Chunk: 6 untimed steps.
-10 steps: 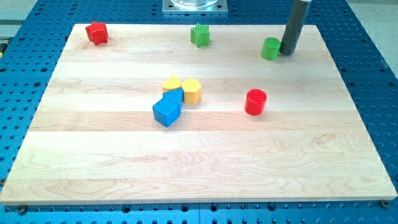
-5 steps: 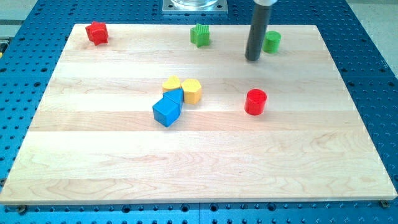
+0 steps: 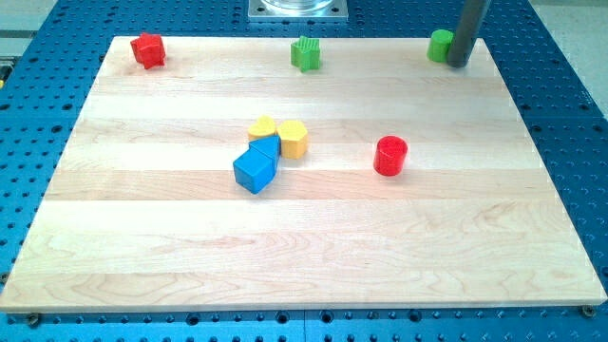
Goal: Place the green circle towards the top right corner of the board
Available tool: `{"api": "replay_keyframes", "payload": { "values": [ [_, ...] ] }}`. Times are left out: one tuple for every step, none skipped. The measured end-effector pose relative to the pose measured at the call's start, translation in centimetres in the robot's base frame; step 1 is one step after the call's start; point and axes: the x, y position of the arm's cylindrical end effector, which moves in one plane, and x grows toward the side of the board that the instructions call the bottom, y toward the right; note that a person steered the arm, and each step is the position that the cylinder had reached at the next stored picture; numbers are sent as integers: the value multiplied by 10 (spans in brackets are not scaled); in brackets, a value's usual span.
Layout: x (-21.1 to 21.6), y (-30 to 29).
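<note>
The green circle (image 3: 439, 45) is a short green cylinder at the board's top edge, near the top right corner. My tip (image 3: 459, 63) is the lower end of the dark rod and stands just to the right of the green circle, touching or nearly touching it. The wooden board (image 3: 304, 237) fills most of the view.
A green star-like block (image 3: 305, 53) sits at the top middle. A red star-like block (image 3: 147, 49) sits at the top left. A red cylinder (image 3: 389, 156) stands right of centre. Two yellow blocks (image 3: 263, 128) (image 3: 294, 139) and two blue blocks (image 3: 256, 170) (image 3: 267, 146) cluster at centre.
The green circle has moved up and to the right, from right of the top middle to the top edge near the corner. My tip went from its right side to its left and back to its right.
</note>
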Motion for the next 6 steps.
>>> {"api": "replay_keyframes", "payload": {
  "values": [
    [15, 0],
    [19, 0],
    [33, -3],
    [38, -3],
    [40, -3],
    [59, -19]
  ]
}}
